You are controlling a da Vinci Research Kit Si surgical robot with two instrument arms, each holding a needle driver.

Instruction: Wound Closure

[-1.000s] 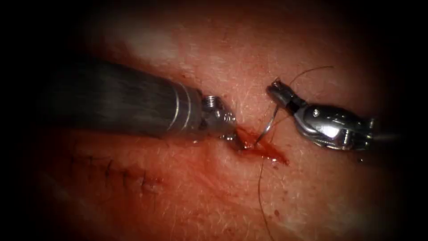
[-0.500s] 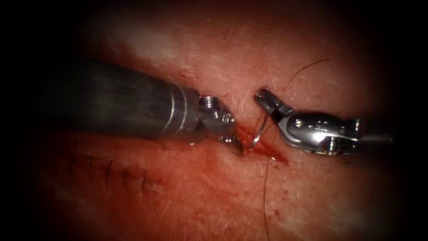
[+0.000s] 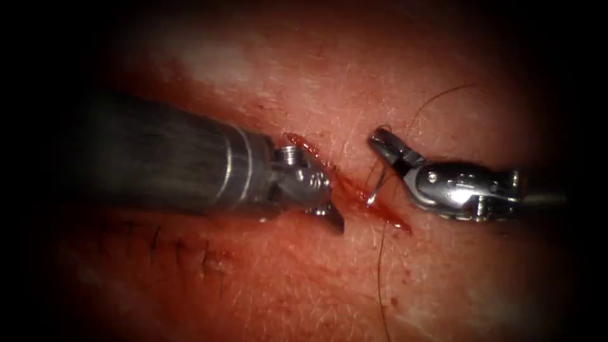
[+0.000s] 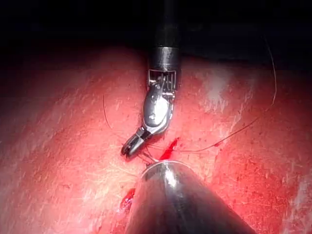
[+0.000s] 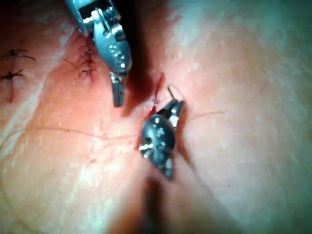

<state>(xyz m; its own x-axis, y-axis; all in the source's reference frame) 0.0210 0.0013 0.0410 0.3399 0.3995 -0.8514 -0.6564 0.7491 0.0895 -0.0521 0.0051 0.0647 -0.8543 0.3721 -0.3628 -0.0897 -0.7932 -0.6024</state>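
Note:
The cut (image 3: 373, 209) runs as a red slit down to the right across the tissue (image 3: 304, 285). My right tool (image 3: 382, 140) comes in from the right, jaws shut on the curved needle (image 3: 378, 180) near its tail end. The needle arcs down to the cut's right edge, where its tip touches; I cannot tell whether it has entered. Dark thread (image 3: 380, 272) trails down over the tissue, and another strand (image 3: 437, 98) rises behind the right tool. My left tool (image 3: 334, 218) sits on the cut's left side, jaws shut and holding nothing. In the right wrist view the left tool (image 5: 117, 95) points at the tissue beside the right tool (image 5: 173, 109).
Earlier stitches (image 3: 180, 247) close a separate wound further left, also seen as dark knots (image 5: 85, 63). Red fluid wets the cut's edges. The left tool's thick shaft (image 3: 164, 155) covers the tissue to the left. Thread (image 4: 234, 134) lies loose across the tissue.
My right tool moved left and lower with the needle, bringing its tip to the cut's right edge. My left tool drew back leftward, uncovering the upper stretch of the cut.

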